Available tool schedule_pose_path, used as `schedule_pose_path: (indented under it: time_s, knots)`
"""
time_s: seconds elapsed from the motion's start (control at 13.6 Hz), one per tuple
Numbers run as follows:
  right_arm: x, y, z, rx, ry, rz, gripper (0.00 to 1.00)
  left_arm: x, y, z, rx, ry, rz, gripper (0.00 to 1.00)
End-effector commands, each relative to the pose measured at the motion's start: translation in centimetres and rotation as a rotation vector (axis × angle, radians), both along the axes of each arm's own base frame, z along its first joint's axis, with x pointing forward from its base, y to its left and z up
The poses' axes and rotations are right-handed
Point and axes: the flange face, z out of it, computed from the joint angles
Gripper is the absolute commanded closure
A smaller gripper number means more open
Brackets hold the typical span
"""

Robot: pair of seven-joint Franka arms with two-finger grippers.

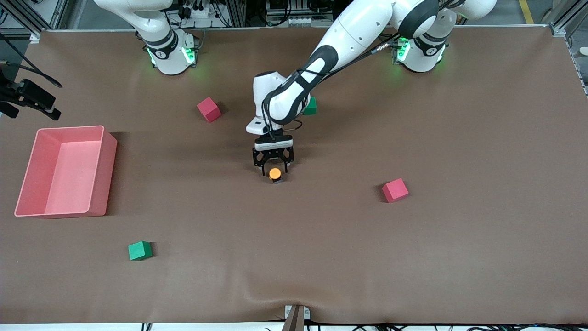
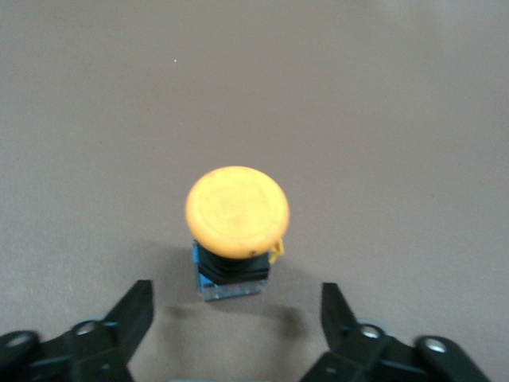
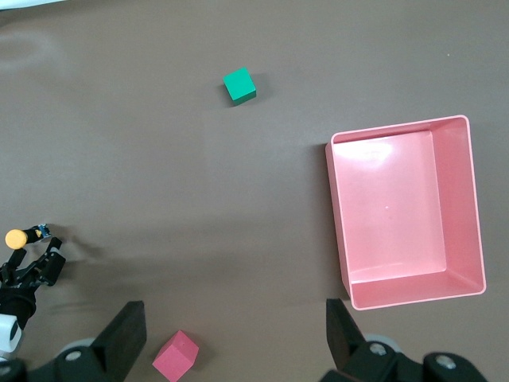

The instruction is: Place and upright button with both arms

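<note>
1. I saw the button [image 1: 274, 174] standing upright, orange cap up, mid-surface.
2. My left gripper [image 1: 274, 169] hovered just above it, jaws spread wide, holding nothing, clear of the cap.
3. My right gripper [image 3: 231, 334] waited high over the pink bin [image 1: 27, 184], jaws open, empty.

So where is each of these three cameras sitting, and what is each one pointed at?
Front view: high across the table, facing both arms' bases; the left gripper hangs open just above the button.
Left wrist view: on the left arm, looking down at the button, its own fingertips in frame.
Right wrist view: on the right arm, high over the pink bin, its open fingertips showing.
All three share the button.
</note>
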Motion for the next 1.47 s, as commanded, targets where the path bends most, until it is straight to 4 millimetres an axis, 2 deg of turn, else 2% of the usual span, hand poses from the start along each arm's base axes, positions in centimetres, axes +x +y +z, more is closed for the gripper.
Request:
schedule_pose_path:
  time_s: [0.0,0.07,0.22,0.44,0.66,0.88,1.03,1.18,1.4]
  knots:
    - [-0.6,-0.1,0.1,-0.011,-0.001,0.007,0.00,-1.2,-1.8,3.1,-0.122,0.034,0.076,0.00]
    - [-0.6,-0.1,0.2,-0.011,-0.003,0.007,0.00,-1.4,-2.0,4.4,-0.151,0.064,0.115,0.00]
    - [-0.6,-0.1,0.2,-0.011,-0.003,0.007,0.00,-3.4,-3.4,7.1,-0.180,0.126,0.179,0.00]
    - [-0.6,-0.1,0.1,-0.011,-0.002,0.009,0.00,-4.4,-3.6,10.6,-0.117,0.201,0.200,0.00]
    - [-0.6,-0.1,0.1,-0.011,-0.001,0.007,0.00,-3.5,-2.2,17.1,-0.057,0.333,0.208,0.00]
    - [-0.6,-0.1,0.1,-0.009,0.001,0.008,0.00,1.0,2.4,26.3,-0.063,0.440,0.186,0.00]
    - [-0.6,-0.2,0.1,-0.009,0.000,0.008,0.00,3.7,6.9,32.0,-0.007,0.489,0.145,0.00]
    - [-0.6,-0.3,0.1,-0.009,0.000,0.006,0.00,5.9,12.1,36.6,0.076,0.549,0.059,0.00]
    - [-0.6,-0.5,0.1,-0.009,-0.002,0.001,0.00,8.4,20.1,41.8,0.181,0.645,-0.053,0.00]
